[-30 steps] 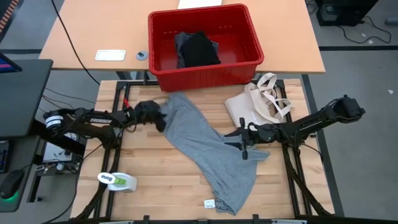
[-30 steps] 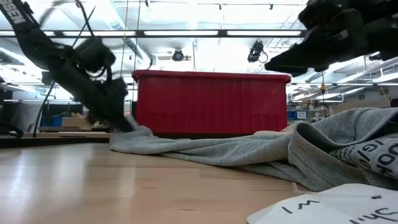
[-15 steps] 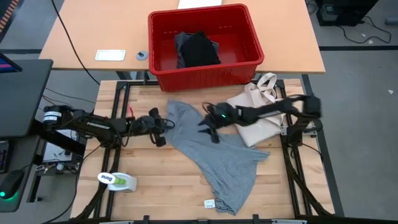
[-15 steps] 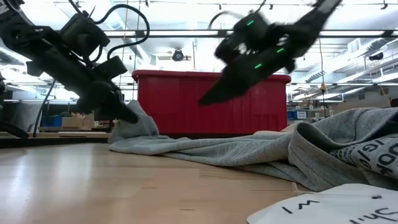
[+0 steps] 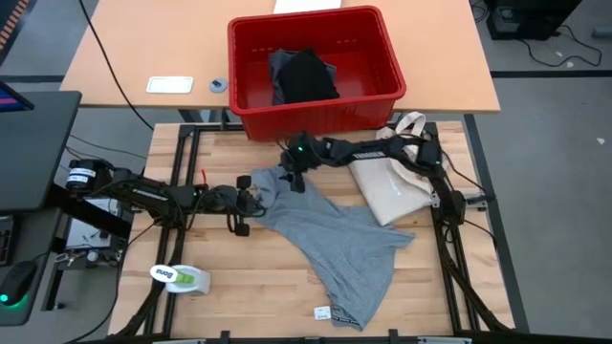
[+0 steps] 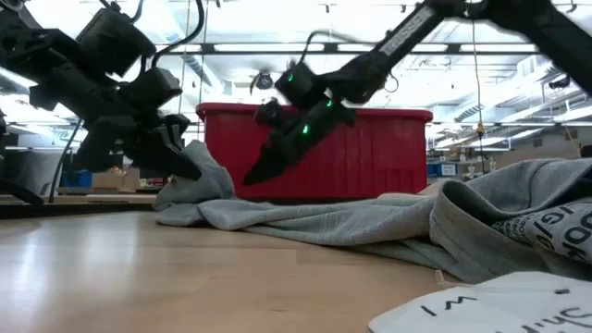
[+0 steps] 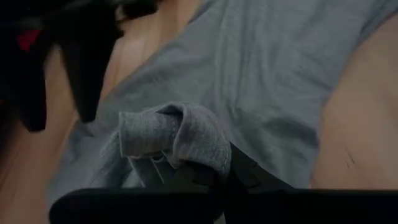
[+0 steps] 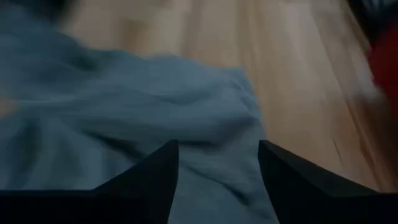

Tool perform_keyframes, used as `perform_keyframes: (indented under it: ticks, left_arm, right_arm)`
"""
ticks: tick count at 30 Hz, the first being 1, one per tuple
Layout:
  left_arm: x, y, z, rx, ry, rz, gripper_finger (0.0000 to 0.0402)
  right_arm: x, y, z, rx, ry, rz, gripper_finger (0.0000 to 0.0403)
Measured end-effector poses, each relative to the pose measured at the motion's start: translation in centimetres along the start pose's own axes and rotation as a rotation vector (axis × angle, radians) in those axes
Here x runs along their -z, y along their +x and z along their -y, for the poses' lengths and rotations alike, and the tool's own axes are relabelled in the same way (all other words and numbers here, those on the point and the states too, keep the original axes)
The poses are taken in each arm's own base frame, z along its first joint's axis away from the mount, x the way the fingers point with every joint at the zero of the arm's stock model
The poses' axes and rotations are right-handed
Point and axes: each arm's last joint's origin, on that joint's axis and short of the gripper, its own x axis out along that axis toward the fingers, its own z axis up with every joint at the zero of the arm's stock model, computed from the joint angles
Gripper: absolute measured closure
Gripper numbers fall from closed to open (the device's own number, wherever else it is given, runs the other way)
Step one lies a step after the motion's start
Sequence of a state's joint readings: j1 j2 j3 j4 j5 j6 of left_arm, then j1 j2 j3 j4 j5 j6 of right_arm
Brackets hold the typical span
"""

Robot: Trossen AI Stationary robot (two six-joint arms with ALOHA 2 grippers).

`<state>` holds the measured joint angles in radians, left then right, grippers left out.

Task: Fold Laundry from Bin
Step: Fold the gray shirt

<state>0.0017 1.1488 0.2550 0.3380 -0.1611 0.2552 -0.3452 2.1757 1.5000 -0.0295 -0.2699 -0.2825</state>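
The light grey T-shirt [image 5: 325, 234] lies spread slantwise on the wooden table, from near the bin toward the near edge. My left gripper [image 5: 247, 199] is at the shirt's far-left end and is shut on it; that end rises in a small peak [image 6: 199, 166]. My right gripper [image 5: 292, 179] hovers open just over the shirt's far edge, in front of the red bin [image 5: 368, 100]. Its fingers [image 8: 155, 177] stand apart above the grey cloth [image 8: 186, 130]. In the low view its tips [image 6: 254, 174] hang clear of the shirt [image 6: 333, 222]. Dark laundry [image 5: 306, 76] lies in the bin. My left gripper pinches a bunched fold of the shirt's far-left end [image 7: 177, 134] between its two fingers, several layers gathered together. The fingers come from the table's left, slanting down. The pinched end is raised a little, and the rest of the shirt trails slack on the table.
A cream tote bag [image 5: 397, 172] lies at the table's right, under my right arm. A white and green object [image 5: 182, 277] sits near the left front corner. A small white tag [image 5: 323, 312] lies by the shirt's near end. Bare wood lies to the left front.
My right gripper has swept from the table's right side across the shirt toward the far left, ending low in front of the bin. My left gripper has rolled and moved toward the near edge and slightly right, drawing the shirt's far-left end with it into a raised bunch.
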Motion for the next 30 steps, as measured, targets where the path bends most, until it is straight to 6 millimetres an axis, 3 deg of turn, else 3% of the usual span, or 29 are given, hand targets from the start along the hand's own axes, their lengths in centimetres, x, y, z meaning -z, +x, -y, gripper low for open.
perform_keyframes:
  ticks: [3, 9, 19, 22, 30]
  left_arm:
    - [0.2, 0.0, 0.1, 0.012, 0.001, -0.022, 0.0388]
    - [1.0, -0.1, 0.5, 0.093, -0.064, -0.093, 0.0388]
    - [1.8, -0.4, 1.5, 0.295, -0.195, -0.179, 0.0388]
    - [1.8, -0.4, 1.7, 0.301, -0.199, -0.182, 0.0388]
    - [1.7, -0.4, 1.7, 0.323, -0.239, -0.18, 0.0388]
  right_arm:
    - [0.0, 2.0, 0.8, -0.008, 0.08, -0.043, 0.0166]
    - [-0.9, 4.8, -0.2, 0.127, 0.144, -0.149, 0.0177]
    - [-1.6, 5.1, -1.6, 0.114, 0.141, -0.13, 0.0181]
    - [-1.8, 5.4, -2.3, 0.019, 0.102, -0.11, 0.0181]
    - [-0.4, 7.8, -3.5, 0.028, 0.052, -0.101, 0.019]
